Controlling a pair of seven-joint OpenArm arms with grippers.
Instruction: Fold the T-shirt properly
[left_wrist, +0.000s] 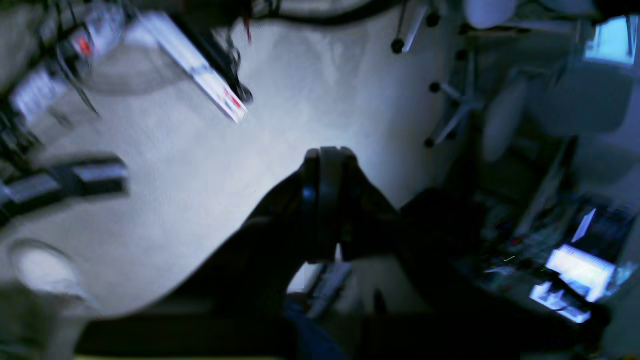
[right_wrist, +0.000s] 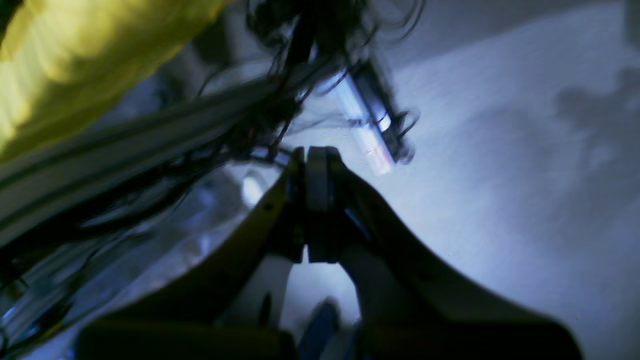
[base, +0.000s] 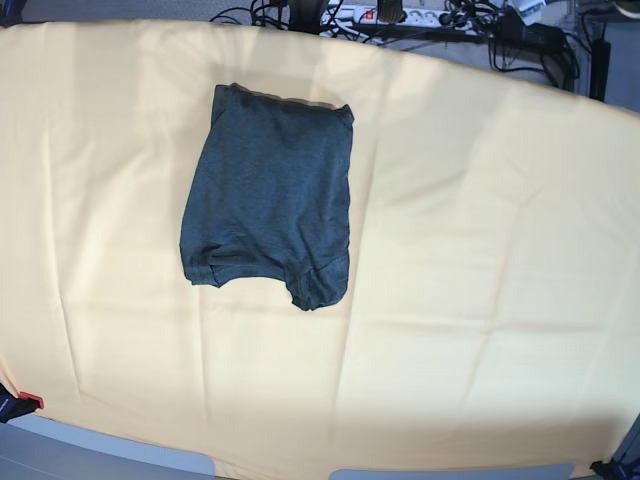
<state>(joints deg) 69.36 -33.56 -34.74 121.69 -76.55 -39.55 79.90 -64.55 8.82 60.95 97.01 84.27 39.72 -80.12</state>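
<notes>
Looking from above, neither arm shows over the tabletop (base: 480, 250); only a small red-and-black clamp (base: 22, 403) peeks in at the near left corner and another dark bit at the near right edge, both cut off. Both wrist views are badly smeared, so most of the room in them is hard to make out: pale floor, chair legs on castors (left_wrist: 440, 100), glowing screens (left_wrist: 580, 272) at the right of the left wrist view, a tangle of cables (right_wrist: 280, 75) and a blurred fold of the yellow cloth (right_wrist: 75, 55) in the right wrist view. The left claw (left_wrist: 330, 155) is a dark silhouette against the floor, its two fingers pressed together with nothing between them. The right claw (right_wrist: 316, 152) is likewise pressed together and holds nothing, touching nothing that I can see. The T-shirt (base: 268, 195) lies folded into a compact, roughly rectangular bundle on the yellow cloth that covers the tabletop, left of centre and toward the far side, well apart from every edge. Its near edge is uneven, with a rumpled lump of fabric poking out at the near right corner; the sleeves are tucked out of sight.
</notes>
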